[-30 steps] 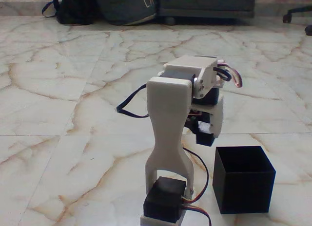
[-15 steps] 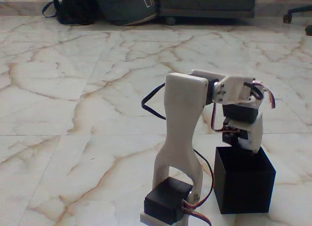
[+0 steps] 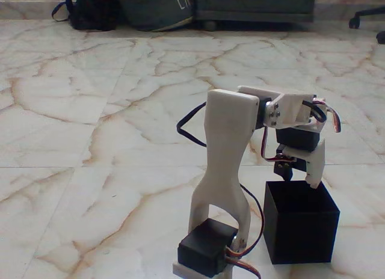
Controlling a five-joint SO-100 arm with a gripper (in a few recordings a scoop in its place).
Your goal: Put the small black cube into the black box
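The black box (image 3: 301, 228) stands on the marble floor at the lower right, its open top facing up. The white arm bends over it, and my gripper (image 3: 299, 177) hangs just above the box's rim. Its white finger (image 3: 314, 169) and the dark finger (image 3: 284, 169) stand apart, with floor showing through the gap between them, so the gripper is open. Nothing sits between the fingers. The small black cube is hidden; the box's inside cannot be seen from this angle.
The arm's white upright link (image 3: 224, 159) and black base servo (image 3: 207, 249) stand just left of the box. Dark bags (image 3: 126, 8) and furniture line the far wall, and a chair base (image 3: 368, 17) is at the top right. Open marble floor spreads to the left.
The arm swung right from beside the box to over it, carrying a black block. The gripper dipped to the box's opening, and now hangs there with its fingers apart.
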